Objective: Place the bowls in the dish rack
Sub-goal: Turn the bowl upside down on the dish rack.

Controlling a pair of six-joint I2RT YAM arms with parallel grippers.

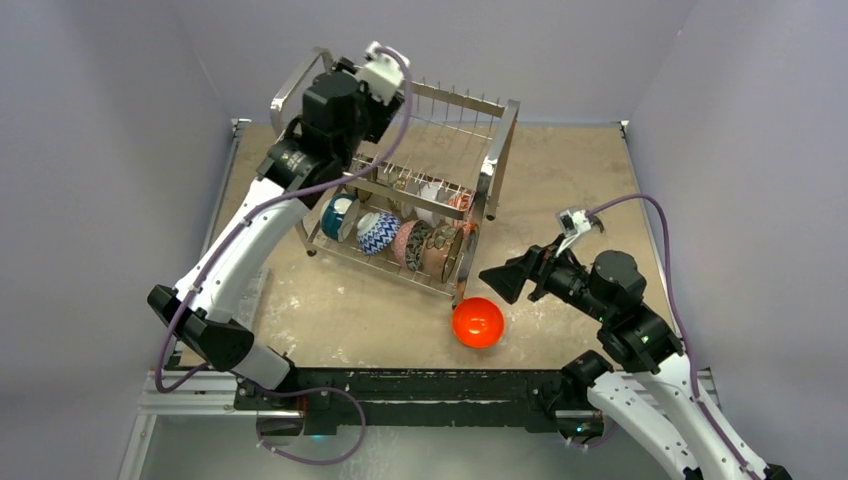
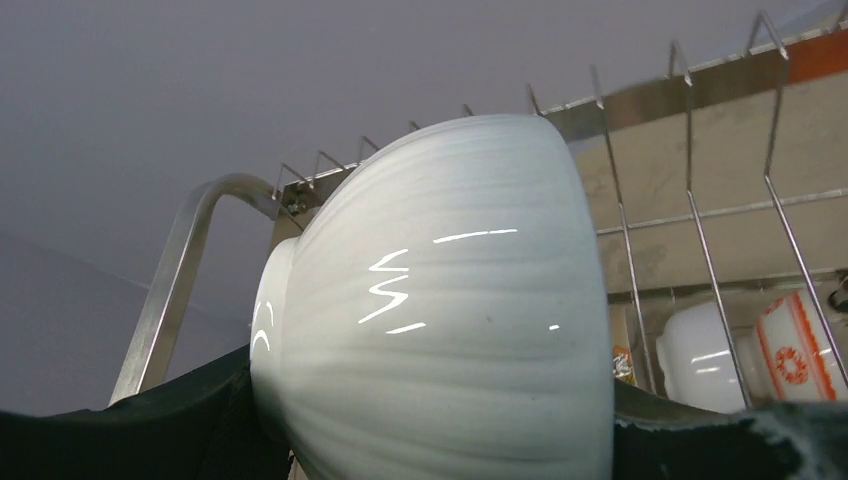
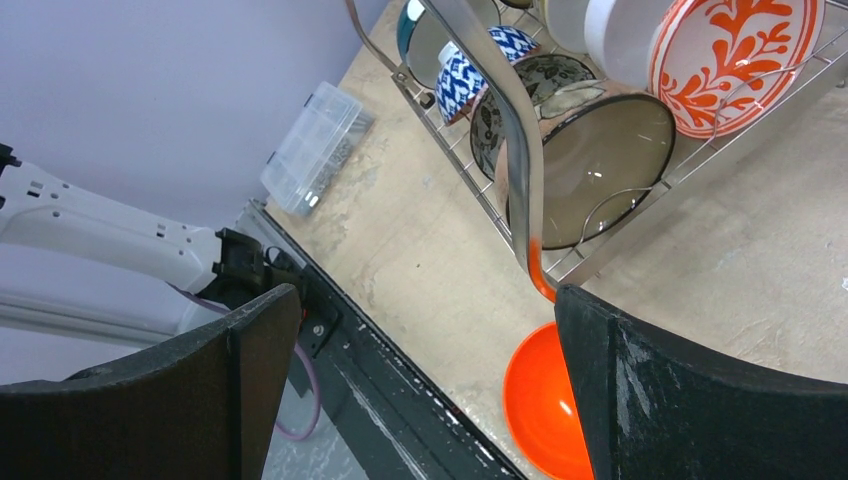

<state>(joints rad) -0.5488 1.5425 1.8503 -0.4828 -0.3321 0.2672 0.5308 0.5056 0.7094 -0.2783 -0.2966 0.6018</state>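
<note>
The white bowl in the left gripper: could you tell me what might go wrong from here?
The white bowl, held by the left gripper beside the upper wire tines, could knock them or tip if released off a slot. The open right gripper hovers by the orange bowl, close to a leg of the dish rack; descending may clip that leg.

Table (image 1: 580, 200): tan top, scuffed, pale smears and white specks across the surface. Grey walls close on the far, left and right sides.

Dish rack (image 1: 497, 165) stands on the table, left of centre, towards the far edge.

Orange bowl (image 1: 477, 322) sits upright on bare tabletop, just beside the rack's near right corner, close to the near edge.

Clear plastic box (image 3: 315, 150) lies flat by the left edge, apart from the rack.
</note>
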